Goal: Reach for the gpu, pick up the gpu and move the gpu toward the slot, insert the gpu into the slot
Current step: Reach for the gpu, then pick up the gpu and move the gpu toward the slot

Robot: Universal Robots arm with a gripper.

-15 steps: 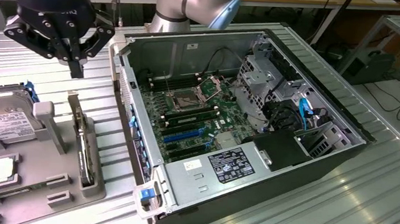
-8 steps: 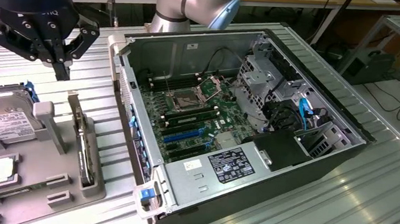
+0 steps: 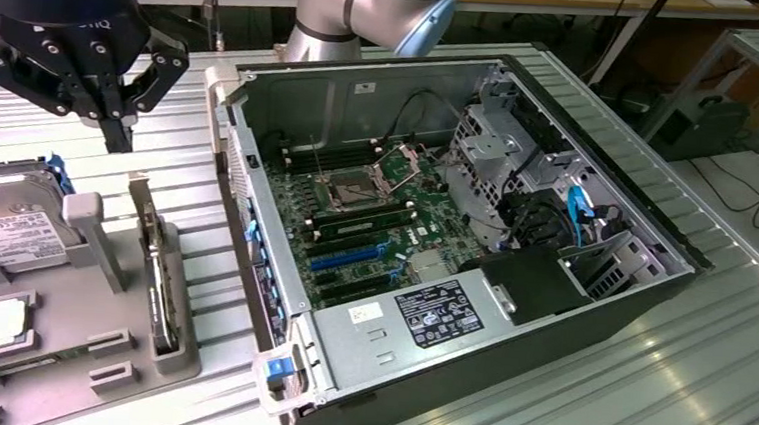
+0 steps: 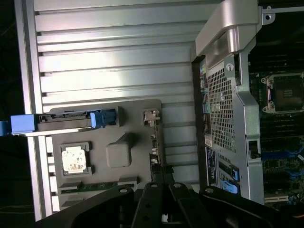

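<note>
At the exterior view's far left, my black robot gripper (image 3: 117,134) hangs with its jaws pressed together, holding nothing. My worry is that, brought down like this, the closed fingertips would strike the top edge of the gpu (image 3: 158,282), a thin dark green circuit card standing on edge in the grey moulded holder tray (image 3: 76,347), and tip or chip it. The card lies nearer than the gripper, slightly right, below and well apart. The bright blue plastic slot (image 3: 344,259) sits inside the open silver computer case (image 3: 343,340).

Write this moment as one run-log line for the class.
phase: reach | end effector: shut, empty, over tray | gpu: standing on edge in tray, untouched | slot: vacant
</note>
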